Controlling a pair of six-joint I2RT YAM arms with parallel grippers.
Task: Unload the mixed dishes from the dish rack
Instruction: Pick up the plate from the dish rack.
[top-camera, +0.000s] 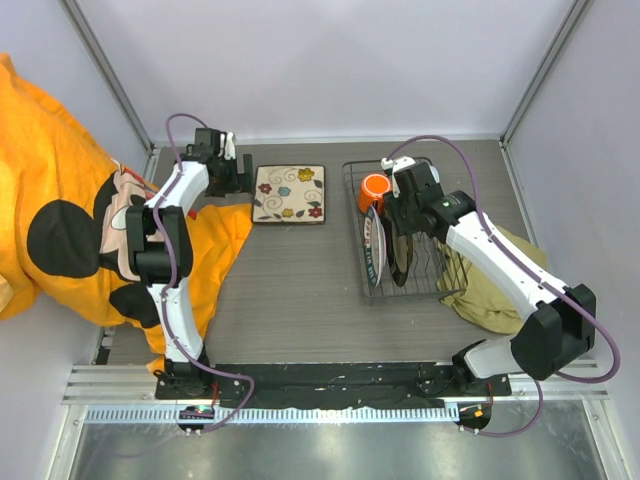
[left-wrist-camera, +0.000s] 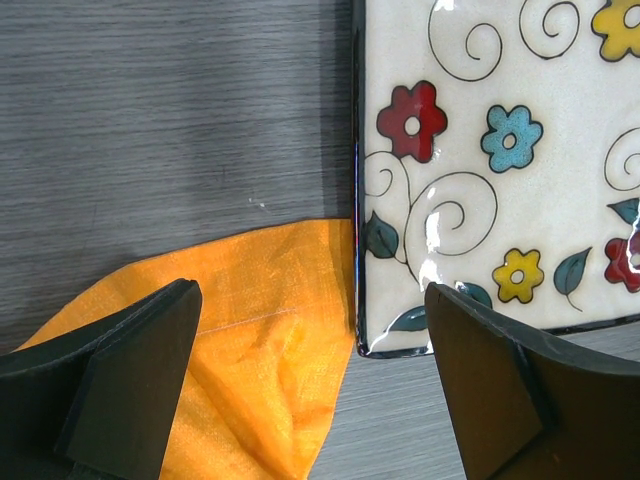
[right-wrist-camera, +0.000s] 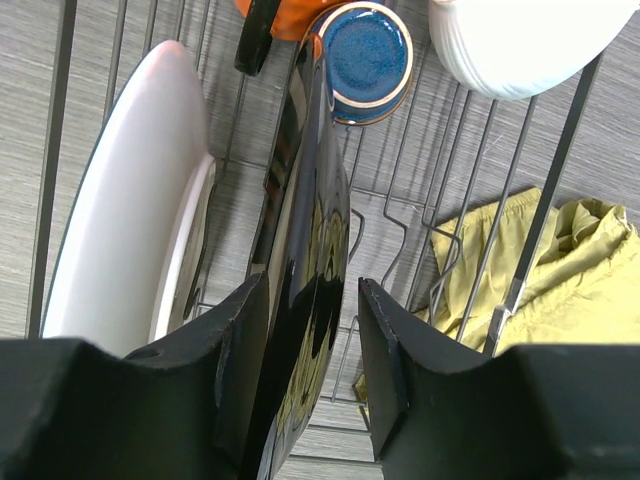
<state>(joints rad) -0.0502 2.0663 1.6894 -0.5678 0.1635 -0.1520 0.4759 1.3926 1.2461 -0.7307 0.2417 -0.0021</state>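
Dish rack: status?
Left pincer open at square plate, already on table. Right pincer closed on dark plate upright in rack. White plate close beside it.

Orange cartoon-mouse cloth (top-camera: 60, 140) draped at left, olive cloth (top-camera: 488, 300) (crumpled) at right, grey table (top-camera: 290, 290)

Wide-splayed left claw (left-wrist-camera: 308, 300), right claw (right-wrist-camera: 310, 290) at a narrower gap, both pointing steeply downward
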